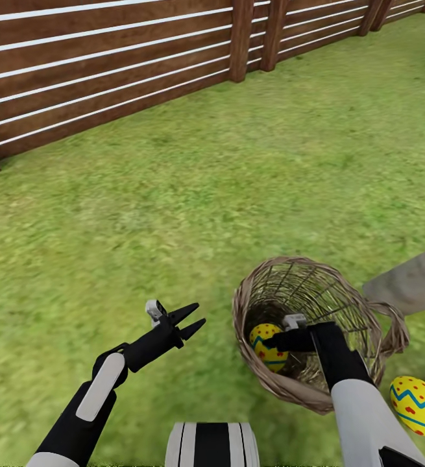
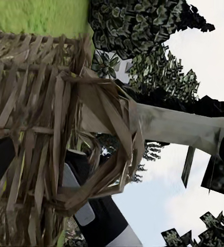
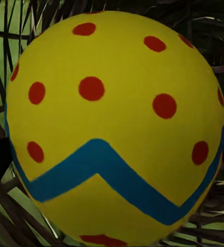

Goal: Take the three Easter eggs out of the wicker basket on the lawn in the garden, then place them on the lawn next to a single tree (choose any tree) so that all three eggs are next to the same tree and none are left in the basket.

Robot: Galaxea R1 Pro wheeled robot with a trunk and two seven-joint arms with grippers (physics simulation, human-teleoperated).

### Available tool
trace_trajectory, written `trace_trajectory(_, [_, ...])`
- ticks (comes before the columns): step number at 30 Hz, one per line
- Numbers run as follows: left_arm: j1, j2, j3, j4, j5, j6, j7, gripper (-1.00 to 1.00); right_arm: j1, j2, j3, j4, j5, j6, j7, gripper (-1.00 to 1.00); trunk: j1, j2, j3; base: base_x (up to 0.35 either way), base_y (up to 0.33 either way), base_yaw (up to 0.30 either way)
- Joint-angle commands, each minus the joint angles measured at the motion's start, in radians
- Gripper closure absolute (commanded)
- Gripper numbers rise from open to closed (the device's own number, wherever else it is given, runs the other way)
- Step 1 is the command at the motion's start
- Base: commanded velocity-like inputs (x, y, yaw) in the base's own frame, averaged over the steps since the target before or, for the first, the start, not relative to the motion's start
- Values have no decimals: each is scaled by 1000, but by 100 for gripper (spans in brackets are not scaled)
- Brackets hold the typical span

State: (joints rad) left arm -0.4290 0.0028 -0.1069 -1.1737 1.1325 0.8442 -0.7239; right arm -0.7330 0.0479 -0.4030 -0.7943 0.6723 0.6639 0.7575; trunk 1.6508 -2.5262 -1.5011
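The wicker basket [image 1: 368,305] stands on the lawn [image 1: 238,162], and one yellow Easter egg [image 1: 268,347] with a blue zigzag and red dots lies against its near wall. My right gripper [image 1: 274,340] reaches down into the basket and is open at that egg [image 3: 117,123], which looms very close in the right wrist view. Two more eggs [image 1: 416,403] lie on the grass to the right of the basket, near a grey tree trunk [image 1: 412,285]. Left of the basket, my left gripper [image 1: 187,320] hovers open and holds nothing. The left wrist view shows the basket's loop handle [image 2: 109,144] and the trunk [image 2: 184,126].
A brown slatted wooden fence [image 1: 108,71] runs along the back of the lawn. Open grass stretches between it and the basket. Dark speckled leaves [image 2: 143,36] hang above the trunk in the left wrist view.
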Motion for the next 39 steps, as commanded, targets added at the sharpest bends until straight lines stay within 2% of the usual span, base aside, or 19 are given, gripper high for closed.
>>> trace_trajectory(1, [-1, -5, -1, 1, 4, 6, 0, -100, 0, 1, -7, 61, 39, -12, -83, -100, 1, 0, -5, 0, 0, 0])
trace_trajectory(3, [-1, -11, -1, 11, 4, 6, 0, -100, 0, 1, -7, 61, 39, -12, -81, -100, 1, -1, -9, 0, 0, 0])
trace_trajectory(4, [-1, -12, -1, 14, 4, 6, 0, -100, 0, 1, -7, 61, 39, -12, -80, 100, 1, -1, -9, 0, 0, 0])
trace_trajectory(9, [-1, -13, -1, 15, 4, 6, 0, -100, 0, 0, -7, 61, 39, -11, -28, 100, 2, -1, -16, 0, 0, 0])
trace_trajectory(18, [-1, -13, 0, 17, 5, 6, -2, -100, 0, -1, -7, 61, 39, -10, -26, 100, 1, -1, -9, 0, 0, 0])
trace_trajectory(39, [-1, -14, -1, 17, 4, 6, 0, -100, 0, -2, -7, 61, 39, -10, -26, 100, -8, 4, 73, 0, 0, 0])
